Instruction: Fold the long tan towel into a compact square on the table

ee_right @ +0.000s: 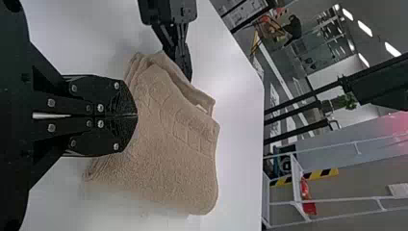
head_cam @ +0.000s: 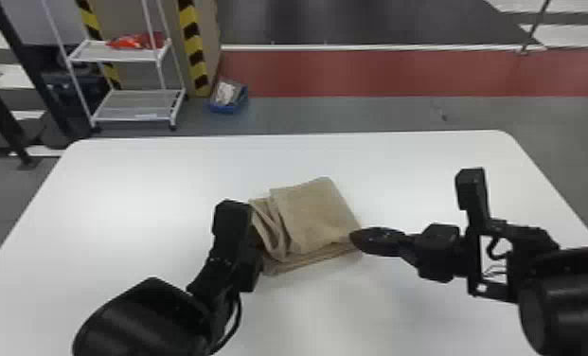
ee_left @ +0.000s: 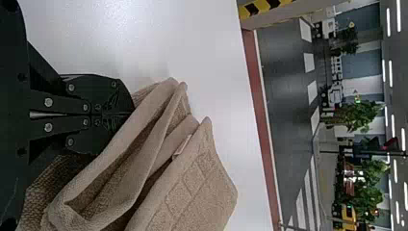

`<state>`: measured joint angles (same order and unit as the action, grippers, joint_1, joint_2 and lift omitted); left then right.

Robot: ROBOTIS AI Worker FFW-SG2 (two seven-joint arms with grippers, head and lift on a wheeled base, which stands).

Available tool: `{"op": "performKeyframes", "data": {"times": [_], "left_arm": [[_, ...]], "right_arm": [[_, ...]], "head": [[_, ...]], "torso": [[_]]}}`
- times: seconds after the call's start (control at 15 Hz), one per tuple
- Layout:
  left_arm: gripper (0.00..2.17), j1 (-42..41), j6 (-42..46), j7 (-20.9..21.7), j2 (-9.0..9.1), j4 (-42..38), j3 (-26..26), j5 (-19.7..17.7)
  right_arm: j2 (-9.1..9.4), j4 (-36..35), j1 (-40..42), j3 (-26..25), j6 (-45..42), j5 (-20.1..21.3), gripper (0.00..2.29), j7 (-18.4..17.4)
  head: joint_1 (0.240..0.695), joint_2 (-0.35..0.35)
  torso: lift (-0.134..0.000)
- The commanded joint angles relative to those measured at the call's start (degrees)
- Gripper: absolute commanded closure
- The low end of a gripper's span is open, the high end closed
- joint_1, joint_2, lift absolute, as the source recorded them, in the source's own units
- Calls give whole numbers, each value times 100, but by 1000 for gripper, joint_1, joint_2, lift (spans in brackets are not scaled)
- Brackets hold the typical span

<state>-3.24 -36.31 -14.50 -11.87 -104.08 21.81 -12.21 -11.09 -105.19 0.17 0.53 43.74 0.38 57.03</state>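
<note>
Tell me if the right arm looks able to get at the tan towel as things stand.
Probably yes: the right claw is at the right side of the tan towel, with nothing between them. Its fingers look shut, though, so it may have to open them first.

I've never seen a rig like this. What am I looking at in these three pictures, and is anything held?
This is a robot with two black arms. The head view looks down from its head across a white table; the other two come from cameras on its wrists, turned sideways. On the table lies a tan towel, folded in layers, with looser folds at its left. The left gripper is at that side, the right gripper at the right edge. Both are shut, but whether either pinches cloth I can't tell.
</note>
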Motion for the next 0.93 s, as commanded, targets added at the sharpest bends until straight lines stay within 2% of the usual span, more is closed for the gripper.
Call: {"op": "performKeyframes", "data": {"times": [0.0, 0.13, 0.33, 0.87], "left_arm": [[2142, 17, -22, 0, 0, 1, 16, 8], [2142, 17, -40, 0, 9, 10, 16, 8], [2142, 17, -40, 0, 18, 10, 16, 60], [2142, -221, -163, 35, -35, -438, -54, 52]], "right_arm": [[1, -143, 510, 0, -968, 384, 2219, -394], [1, -160, 774, -9, -1407, 419, 2219, -675], [10, -143, 1064, 0, -1847, 340, 2219, -755], [89, 402, 598, 53, -1706, 375, 2219, -992]], "head": [[695, 2], [695, -17], [695, -24], [695, -23]], "torso": [[-125], [-125], [-125], [-125]]}}
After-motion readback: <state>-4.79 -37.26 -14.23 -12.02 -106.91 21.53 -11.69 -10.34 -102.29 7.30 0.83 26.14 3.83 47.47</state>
